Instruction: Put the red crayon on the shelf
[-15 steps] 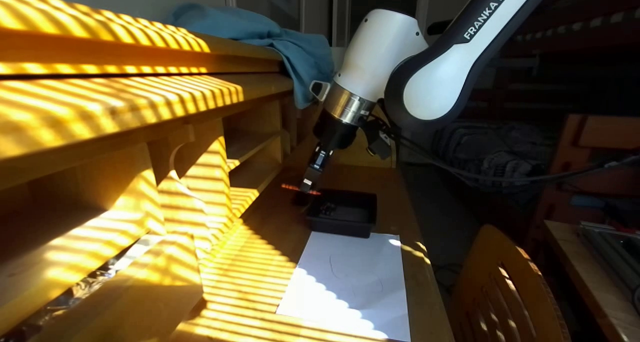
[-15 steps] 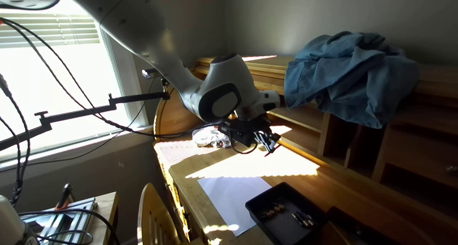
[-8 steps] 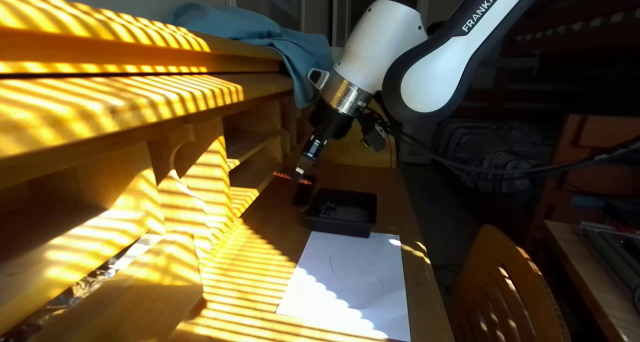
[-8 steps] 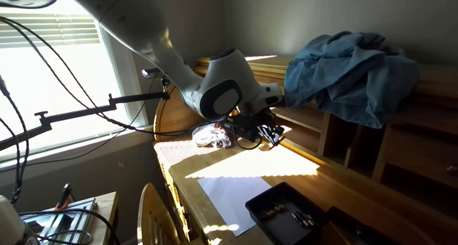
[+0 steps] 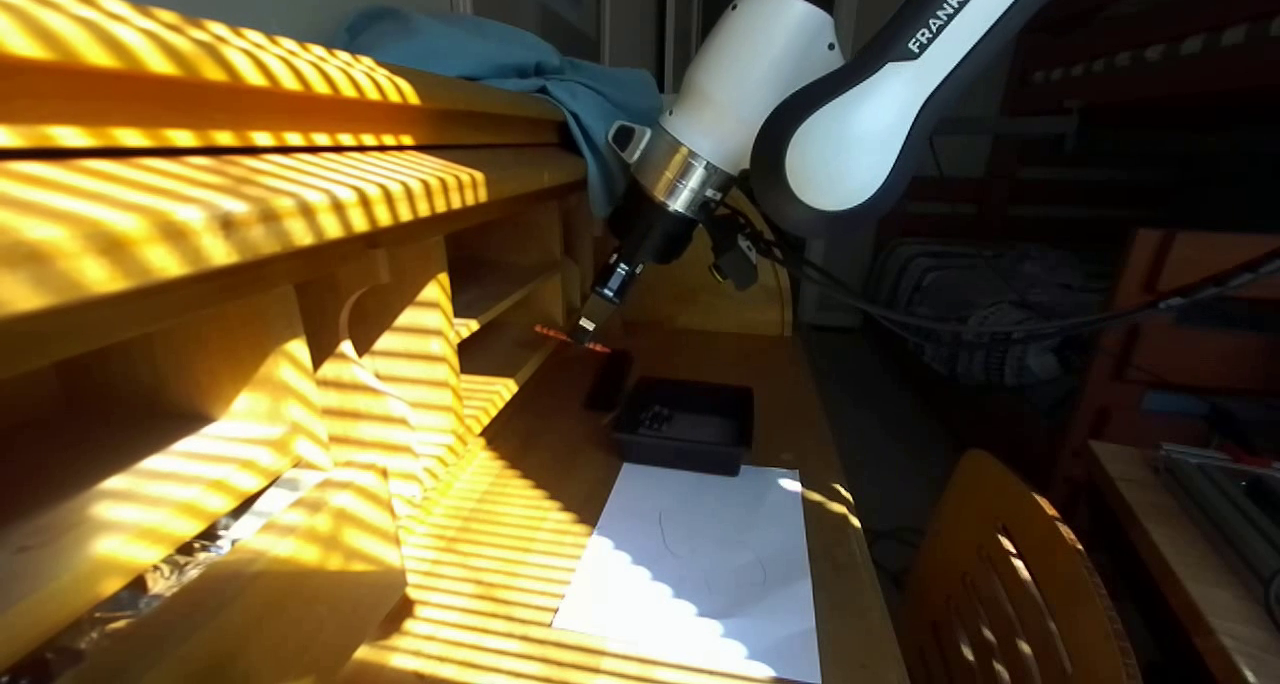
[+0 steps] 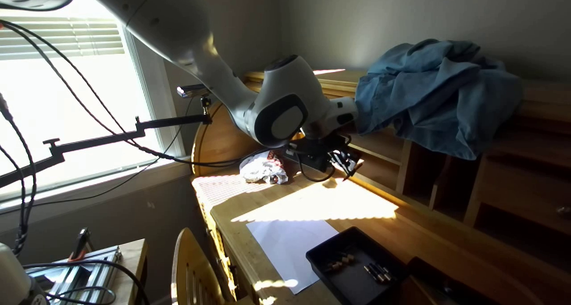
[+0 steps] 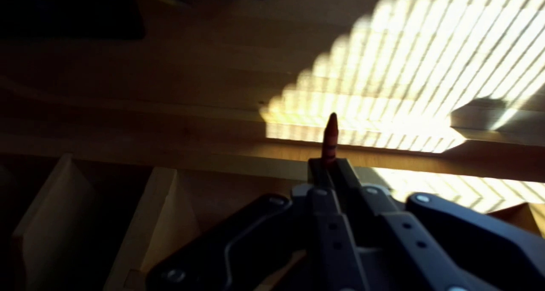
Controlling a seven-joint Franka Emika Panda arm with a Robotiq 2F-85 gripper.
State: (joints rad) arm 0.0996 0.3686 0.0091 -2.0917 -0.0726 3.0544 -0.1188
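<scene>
The gripper (image 7: 330, 165) pinches the red crayon (image 7: 330, 133), whose pointed end juts past its tip in the wrist view; in an exterior view the crayon lies crosswise in the grip, an end showing to either side. It is up in the air in front of the cubbies of the shelf (image 5: 300, 214), though the gap between crayon and boards cannot be judged.

Beneath the gripper runs the wooden desk (image 6: 312, 202), partly in shade, partly under striped sunlight. Out from the gripper, a black tray (image 5: 685, 454) stands on it with short sticks (image 6: 378, 274) inside, a dark object (image 5: 608, 382) just beside it and a sheet of white paper (image 6: 285, 247) on another side. Farther from the gripper, toward the window (image 6: 67, 113), lies a crumpled white bundle (image 6: 261, 169) with red patches. Higher than the gripper, blue cloth (image 6: 432, 91) drapes over the top of the shelf. A slatted wooden chair (image 6: 189, 251) stands at the desk's edge away from the shelf, and well apart from the gripper is a side table (image 6: 135, 265) bearing a metal frame (image 6: 94, 269).

The arm (image 5: 855, 149) reaches across from above, bends at a lower joint and slants the gripper, its tip pointing down and toward the shelf.
</scene>
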